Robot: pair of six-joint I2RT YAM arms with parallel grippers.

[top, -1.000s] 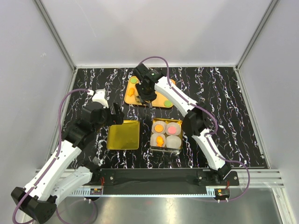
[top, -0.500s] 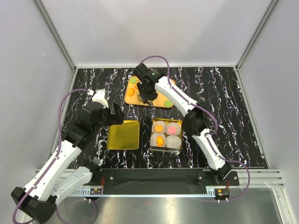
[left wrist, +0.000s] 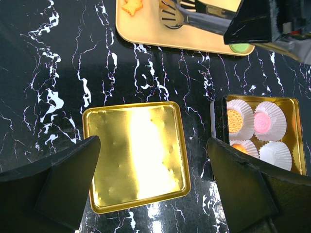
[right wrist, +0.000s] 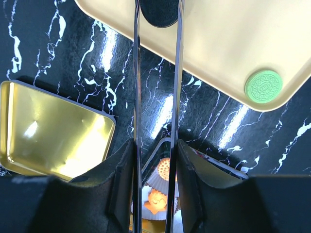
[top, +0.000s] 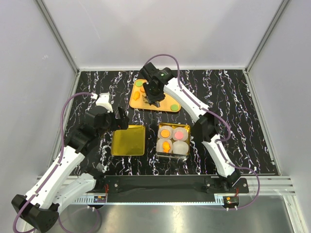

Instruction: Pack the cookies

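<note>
R claw (top: 154, 100) over yellow tray (top: 167, 101), 12 o'clock end of desk (top: 233, 97). Long thin blades set against both sides of black cookie (right wrist: 158, 13), apparently pinching it; can't tell whether lifted off tray.

Elsewhere on tray: green cookie (right wrist: 263, 86) near 4 o'clock corner, orange star cookie (left wrist: 131, 6) toward 9 o'clock side; more green and orange pcs at 10 o'clock corner, too small to detail.

Gold tin (left wrist: 291, 104) at 6 o'clock of tray, w/ 4 white paper cups:
- round orange cookie (left wrist: 235, 120)
- pink cookie (left wrist: 262, 122)
- orange star (left wrist: 238, 147)
- 4th cup (left wrist: 274, 153) unfilled

Gold lid (left wrist: 133, 155) flat on desk, 9 o'clock of tin, apart from it.

L claw (left wrist: 153, 143) above lid, fingers spread wide, gripping nothing.
</note>
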